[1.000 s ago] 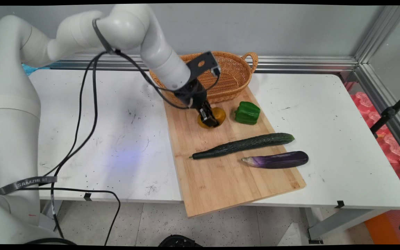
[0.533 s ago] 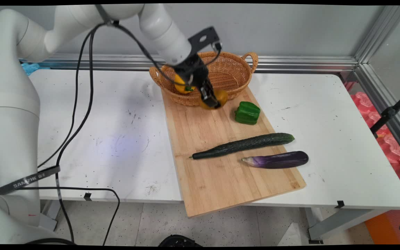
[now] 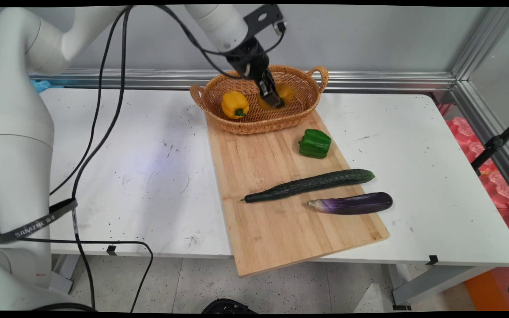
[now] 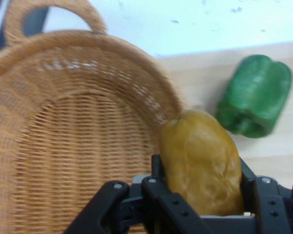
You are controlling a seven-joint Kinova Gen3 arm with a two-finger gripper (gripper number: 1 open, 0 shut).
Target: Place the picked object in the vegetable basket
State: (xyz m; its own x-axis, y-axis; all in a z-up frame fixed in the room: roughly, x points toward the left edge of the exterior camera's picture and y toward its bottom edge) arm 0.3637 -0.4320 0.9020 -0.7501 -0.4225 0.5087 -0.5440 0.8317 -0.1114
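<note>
My gripper [image 3: 273,100] [image 4: 201,187] is shut on a brownish-yellow potato-like vegetable [image 3: 284,92] [image 4: 202,163] and holds it in the air over the wicker basket [image 3: 301,108] [image 4: 68,146]. A yellow bell pepper [image 3: 235,104] lies in the basket's left half. In the hand view the held vegetable hangs above the basket's rim, with a green bell pepper [image 4: 256,95] [image 3: 314,143] on the wooden cutting board [image 3: 259,176] beyond it.
On the board lie a long dark cucumber [image 3: 312,184] and, nearer its right edge, a purple eggplant [image 3: 351,203]. The board overhangs the white table's [image 3: 435,176] front edge. Black cables [image 3: 104,132] hang from the arm at the left. An aluminium rail runs along the wall.
The gripper has risen from the board with the brownish-yellow vegetable and carried it up and back, over the basket. The yellow pepper in the basket is uncovered.
</note>
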